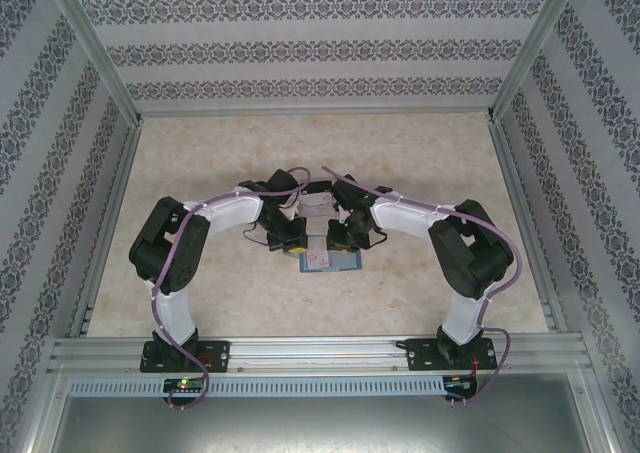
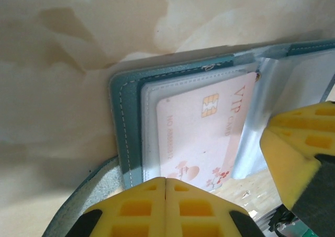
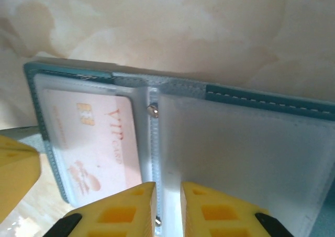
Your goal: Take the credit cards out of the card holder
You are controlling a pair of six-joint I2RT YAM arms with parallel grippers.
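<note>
Currently the card holder point(image 3: 261, 98) lies open and flat on the marbled table point(image 1: 200, 163), about midway between the two arm bases, with both arms folded inward over it. A pale pink VIP card point(image 2: 204, 132) is seated in the clear pocket point(image 2: 149, 116) of one half, so extraction is judged not yet finished. The left gripper point(image 2: 166, 208) is positioned at the edge of that half, its yellow fingers pressed together with no gap. This placement is judged to steady the holder so that it does not slide when a card is drawn, but whether any material is pinched between the fingers cannot be told. The right gripper point(image 3: 167, 208) is set over the centre seam, in line with the snap stud point(image 3: 153, 110). Its fingers stand a narrow slot apart with pale sleeve material showing in the slot, and whether they clamp it cannot be told. In the top view both arms arch inward with elbows out to the sides, and the two grippers point down close beside each other.
</note>
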